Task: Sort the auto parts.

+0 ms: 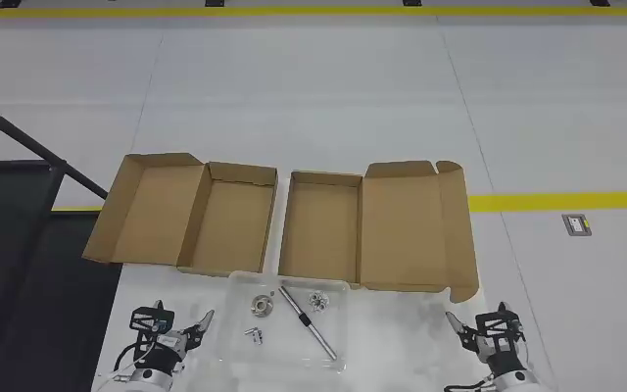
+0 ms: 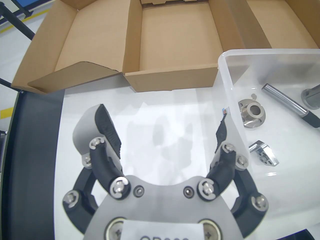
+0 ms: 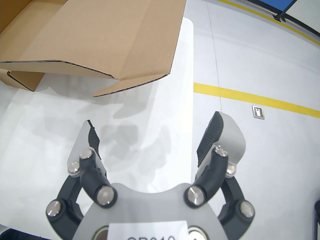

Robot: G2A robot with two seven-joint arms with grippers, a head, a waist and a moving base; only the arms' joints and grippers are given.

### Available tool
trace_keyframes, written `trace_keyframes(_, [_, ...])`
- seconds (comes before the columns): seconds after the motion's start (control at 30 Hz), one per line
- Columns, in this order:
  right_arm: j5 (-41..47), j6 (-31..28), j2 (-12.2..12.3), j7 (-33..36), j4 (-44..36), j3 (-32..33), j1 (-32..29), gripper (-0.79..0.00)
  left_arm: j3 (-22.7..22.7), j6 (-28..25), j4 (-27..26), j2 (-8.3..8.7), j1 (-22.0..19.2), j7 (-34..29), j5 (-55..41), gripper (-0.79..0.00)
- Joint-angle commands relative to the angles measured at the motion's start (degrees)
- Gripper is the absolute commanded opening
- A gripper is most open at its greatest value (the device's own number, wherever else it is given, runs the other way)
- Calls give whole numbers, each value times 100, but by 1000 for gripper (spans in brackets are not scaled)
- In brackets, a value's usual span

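Top view: nothing sorted, left gripper and right gripper gape empty, so I'd next grasp the flange in the bin.

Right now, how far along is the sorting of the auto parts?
Done: nothing. The left box and right box are both empty.
In hand: nothing. The left hand and right hand are open, well above the table.
Left: everything. The flanged bushing, rod, toothed piece and small bracket all lie in the clear tray.
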Motion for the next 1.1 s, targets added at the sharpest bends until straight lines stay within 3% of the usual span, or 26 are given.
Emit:
trace_keyframes(0.0, [-181, -3, 3, 79, -216, -9, 67, 0, -55, -69, -20, 0, 63, 285, 19, 0])
trace_keyframes(0.17, [-614, -488, 27, 734, -1113, -186, 310, 0, -260, -31, -133, 13, 161, 629, 374, 0])
trace_keyframes(0.3, [-821, -1216, 50, 1593, -1783, -528, 652, 0, -356, -68, -178, 14, 239, 856, 494, 0])
trace_keyframes(0.37, [-667, -1503, 41, 2129, -1975, -798, 893, 0, -402, -22, -152, 13, 275, 984, 620, 0])
trace_keyframes(0.53, [238, -1511, -70, 3663, -1871, -1785, 1707, 0, -450, -15, -16, -12, 386, 1168, 450, 0])
trace_keyframes(0.93, [238, -1511, -70, 3663, -1871, -1785, 1707, 0, -450, -15, -16, -12, 386, 1168, 450, 0])
trace_keyframes(1.07, [274, -1974, -116, 3901, -1589, -2461, 2003, 0, -450, -15, -16, -12, 386, 1168, 450, 0])
